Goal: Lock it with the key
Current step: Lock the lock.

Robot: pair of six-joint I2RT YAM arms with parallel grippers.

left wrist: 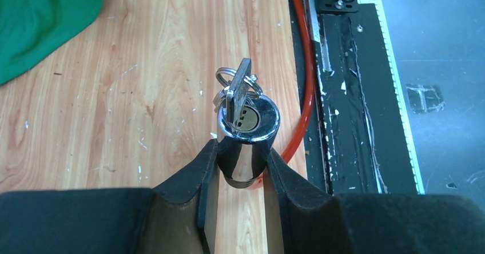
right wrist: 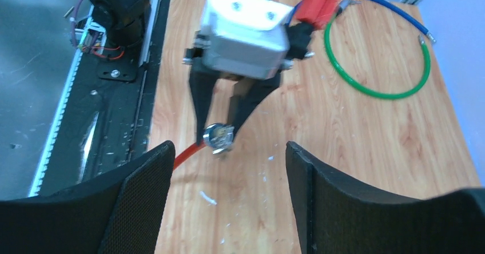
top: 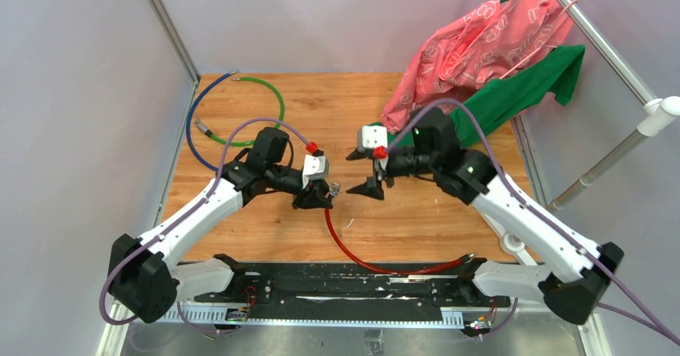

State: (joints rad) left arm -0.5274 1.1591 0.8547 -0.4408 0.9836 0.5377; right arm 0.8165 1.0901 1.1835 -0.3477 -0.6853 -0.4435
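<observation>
Silver key (left wrist: 239, 91) is stuck in the end face of the chrome lock cylinder (left wrist: 247, 145) on the red cable (left wrist: 307, 82), just past the left gripper (left wrist: 241, 155) tips clamping that cylinder. Right gripper (right wrist: 229, 151) is spread wide, facing the key but clear of it, I think.

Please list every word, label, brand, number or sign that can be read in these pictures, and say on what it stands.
No readable text in any view.
Pink cloth: white printed shapes, too small to tell whether they hold letters.
Key: no marking can be read.
Lock: no marking can be read.
</observation>
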